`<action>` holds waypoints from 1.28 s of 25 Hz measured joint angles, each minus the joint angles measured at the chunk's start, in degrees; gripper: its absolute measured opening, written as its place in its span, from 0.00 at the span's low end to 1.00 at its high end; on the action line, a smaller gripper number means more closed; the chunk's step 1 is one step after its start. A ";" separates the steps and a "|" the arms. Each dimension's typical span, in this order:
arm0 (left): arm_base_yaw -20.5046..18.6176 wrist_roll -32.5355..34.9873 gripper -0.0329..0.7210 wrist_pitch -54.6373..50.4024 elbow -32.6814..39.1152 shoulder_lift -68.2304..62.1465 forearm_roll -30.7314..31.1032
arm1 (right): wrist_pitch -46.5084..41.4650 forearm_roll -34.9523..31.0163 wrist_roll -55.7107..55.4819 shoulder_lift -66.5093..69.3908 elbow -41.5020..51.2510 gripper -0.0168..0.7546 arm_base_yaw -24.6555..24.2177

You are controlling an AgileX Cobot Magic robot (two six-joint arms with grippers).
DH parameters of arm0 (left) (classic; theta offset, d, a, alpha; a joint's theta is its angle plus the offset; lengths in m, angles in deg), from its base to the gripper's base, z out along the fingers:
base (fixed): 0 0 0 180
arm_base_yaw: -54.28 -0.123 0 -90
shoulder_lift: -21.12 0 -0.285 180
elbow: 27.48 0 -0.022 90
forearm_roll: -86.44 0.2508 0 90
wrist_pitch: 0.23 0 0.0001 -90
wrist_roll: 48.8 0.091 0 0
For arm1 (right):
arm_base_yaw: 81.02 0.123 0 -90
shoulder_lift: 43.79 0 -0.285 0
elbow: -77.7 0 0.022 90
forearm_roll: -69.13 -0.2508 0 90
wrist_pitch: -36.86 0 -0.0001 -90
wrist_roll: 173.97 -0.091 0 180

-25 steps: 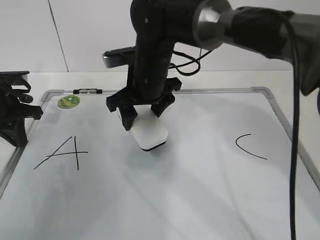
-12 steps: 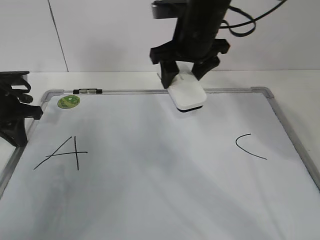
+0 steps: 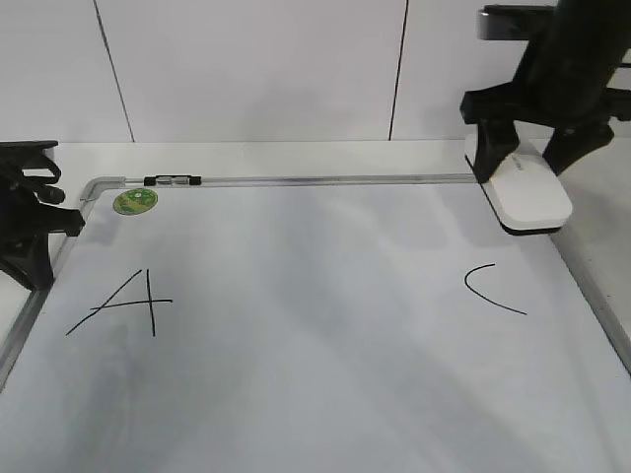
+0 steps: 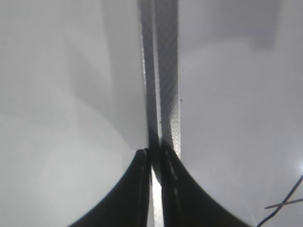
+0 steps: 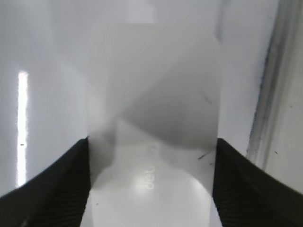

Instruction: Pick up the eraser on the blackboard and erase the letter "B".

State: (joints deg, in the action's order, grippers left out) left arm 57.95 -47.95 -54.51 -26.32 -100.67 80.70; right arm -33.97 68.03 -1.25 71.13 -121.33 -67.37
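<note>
Exterior view, eraser held tilted, long axis front-to-back

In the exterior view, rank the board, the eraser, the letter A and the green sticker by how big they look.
1. Board, by far the largest.
2. Letter A and eraser: look about alike, and the eraser is lifted in the right hand, so no ranking.
3. Green sticker, smallest.

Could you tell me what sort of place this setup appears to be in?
Probably a robotics lab test bench: a whiteboard with hand-drawn letters lies flat on a white table, the right gripper holds an eraser above it, and plain white panels stand behind.
</note>
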 joint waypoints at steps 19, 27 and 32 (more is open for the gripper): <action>0.00 0.11 0.08 -0.26 0.00 0.00 -1.00 | 0.06 -1.93 6.94 0.89 5.49 0.76 -10.65; 0.00 0.11 0.08 -0.43 0.00 0.00 -1.21 | 0.41 -2.75 9.07 5.28 5.48 0.76 -10.65; 0.00 0.11 0.08 -0.52 0.00 0.00 -1.34 | 0.65 -1.86 9.20 7.13 5.48 0.76 -10.77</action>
State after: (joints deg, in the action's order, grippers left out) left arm 57.95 -47.84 -55.03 -26.32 -100.67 79.36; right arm -33.32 66.17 7.95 78.26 -115.85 -78.14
